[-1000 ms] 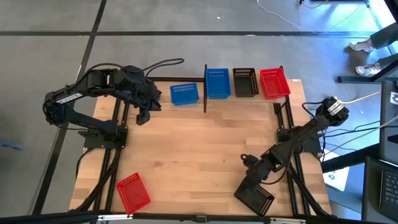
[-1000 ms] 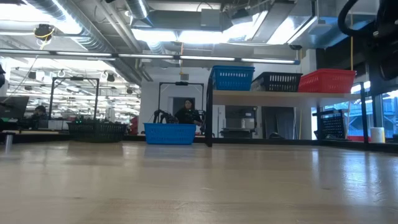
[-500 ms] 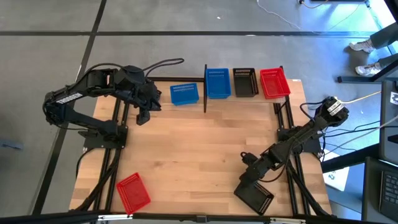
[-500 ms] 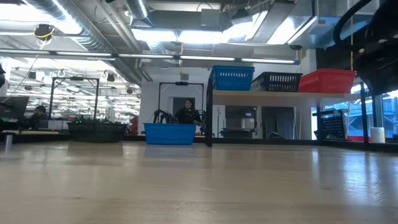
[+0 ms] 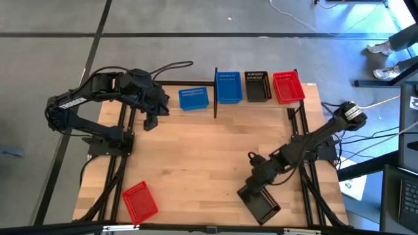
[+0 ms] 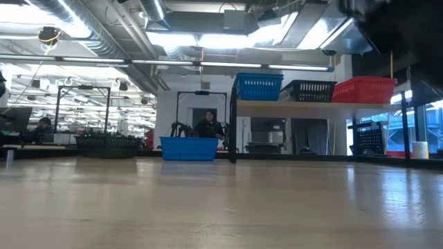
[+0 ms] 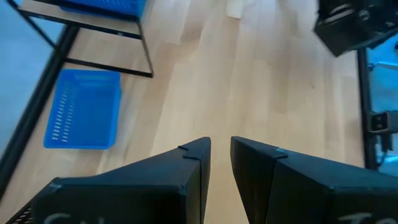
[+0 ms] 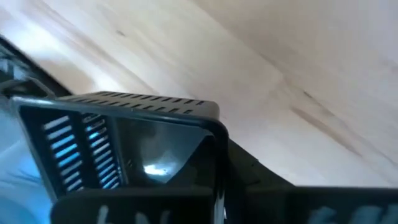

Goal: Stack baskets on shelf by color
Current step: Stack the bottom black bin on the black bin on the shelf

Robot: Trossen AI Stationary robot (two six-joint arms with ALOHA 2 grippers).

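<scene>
Table: light wood tabletop (image 5: 202, 156), fills frame centre.
Shelf (image 5: 261, 103): top centre; blue (image 5: 228, 87), black (image 5: 257, 86), red (image 5: 287, 87) baskets on it.
Loose: blue basket (image 5: 193, 98) left of shelf; red basket (image 5: 140, 202) lower left.
My right gripper (image 5: 256, 190): lower right, clenched on black basket (image 5: 260, 203) rim.
My left gripper (image 5: 151, 119): upper left, fingers slightly apart, holding nothing.

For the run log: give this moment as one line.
right gripper: shut on black basket, near table edge | left gripper: idle beside loose blue basket | shelf: blue, black, red
</scene>
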